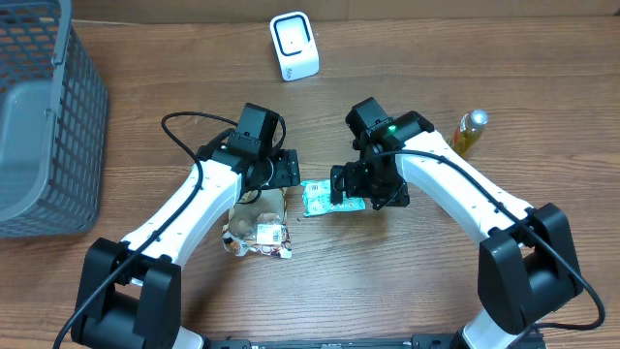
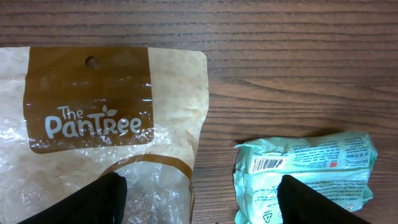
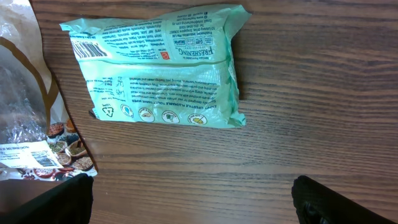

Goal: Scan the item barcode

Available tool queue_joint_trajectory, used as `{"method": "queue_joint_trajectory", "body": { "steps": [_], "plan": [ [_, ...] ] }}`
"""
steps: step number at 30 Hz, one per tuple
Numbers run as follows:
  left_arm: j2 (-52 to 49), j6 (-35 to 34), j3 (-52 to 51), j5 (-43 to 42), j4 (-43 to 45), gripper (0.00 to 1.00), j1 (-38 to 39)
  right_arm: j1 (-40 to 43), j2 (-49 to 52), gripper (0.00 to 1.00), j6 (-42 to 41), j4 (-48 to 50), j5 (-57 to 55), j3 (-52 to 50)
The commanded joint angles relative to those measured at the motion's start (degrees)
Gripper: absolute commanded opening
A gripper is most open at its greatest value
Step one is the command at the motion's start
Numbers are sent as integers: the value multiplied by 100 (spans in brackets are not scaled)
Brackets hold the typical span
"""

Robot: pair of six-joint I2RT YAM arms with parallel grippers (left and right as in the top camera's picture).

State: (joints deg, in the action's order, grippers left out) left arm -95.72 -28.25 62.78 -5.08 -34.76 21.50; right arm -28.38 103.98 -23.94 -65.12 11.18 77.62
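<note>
A mint-green packet (image 1: 318, 200) lies flat on the table between both arms, its barcode (image 3: 87, 50) facing up at one end. In the left wrist view the packet (image 2: 311, 168) sits under the right finger (image 2: 317, 202). A clear-and-brown "The Pantree" bag (image 1: 260, 225) lies left of it, with a white barcode label (image 3: 36, 158). My left gripper (image 2: 202, 205) hangs open, straddling the bag's edge (image 2: 106, 124) and the packet. My right gripper (image 3: 193, 202) is wide open over bare wood just short of the packet (image 3: 161, 68). Neither holds anything.
A white barcode scanner (image 1: 294, 46) stands at the back centre. A grey mesh basket (image 1: 44, 116) fills the left side. A small yellow bottle (image 1: 471, 131) stands at the right, behind my right arm.
</note>
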Motion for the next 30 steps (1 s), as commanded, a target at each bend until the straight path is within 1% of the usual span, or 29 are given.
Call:
{"method": "queue_joint_trajectory", "body": {
  "steps": [1, 5, 8, 12, 15, 16, 17, 18, 20, 21, 22, 27, 30],
  "plan": [
    [-39, 125, 28, 50, 2, 81, -26, -9, -129, 100, 44, 28, 22, 83],
    [-39, 125, 28, -2, 11, 81, -24, -9, -129, 100, 44, 28, 22, 83],
    [-39, 133, 28, -243, 31, 80, -26, -9, -129, 100, 44, 28, 22, 83],
    [-39, 365, 28, -516, 15, 79, -26, -9, -129, 100, 44, 31, 22, 83],
    [-39, 411, 28, -649, -72, 76, -24, -9, -129, 100, 44, 28, 22, 83],
    [-39, 409, 28, -658, -109, 72, -22, -9, -129, 100, 44, 31, 22, 83],
    [-39, 407, 28, -662, -146, 59, -15, -9, -129, 100, 44, 31, 22, 83],
    [-39, 407, 26, -662, -186, 43, -7, -9, -129, 100, 44, 31, 24, 83],
    [-39, 402, 26, -715, -251, 15, 26, -9, -129, 100, 42, 177, 24, 83],
    [-39, 402, 26, -743, -269, 9, 44, -9, -129, 100, 42, 251, 24, 83],
    [-39, 402, 26, -748, -286, 4, 72, -9, -129, 100, 42, 378, 24, 83],
    [-55, 376, 22, -743, -214, 4, 245, -9, -129, 100, -11, 702, 81, 83],
    [-66, 240, 22, -734, -98, 4, 341, -4, -129, 100, 7, 960, 142, 83]
  ]
}}
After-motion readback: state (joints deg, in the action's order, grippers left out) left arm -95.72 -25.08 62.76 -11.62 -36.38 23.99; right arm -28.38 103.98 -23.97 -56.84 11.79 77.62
